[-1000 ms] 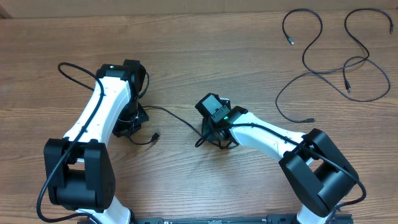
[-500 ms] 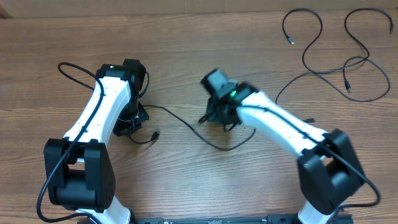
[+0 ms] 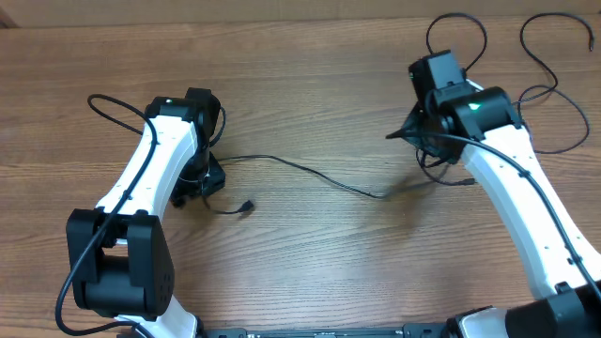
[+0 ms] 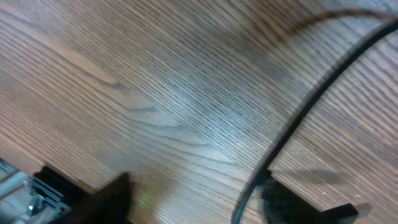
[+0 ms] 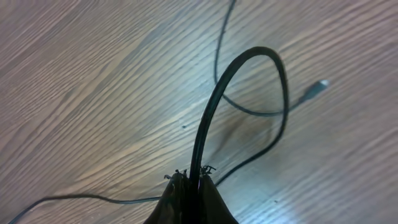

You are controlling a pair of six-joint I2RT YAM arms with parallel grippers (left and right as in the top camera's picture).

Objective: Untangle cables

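Fingers of the right gripper (image 5: 189,182) are pinched tight on a thin black cable (image 3: 324,177), a loop of it arching out between them. It runs slack across the table (image 3: 310,272) to the left gripper (image 4: 199,202), whose fingers stand apart with the cable just beside one. Other cables (image 3: 549,87) curl near the far right corner.

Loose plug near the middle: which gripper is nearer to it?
Left. The left gripper is close beside the plug; the right gripper, shut on the cable, is far away.
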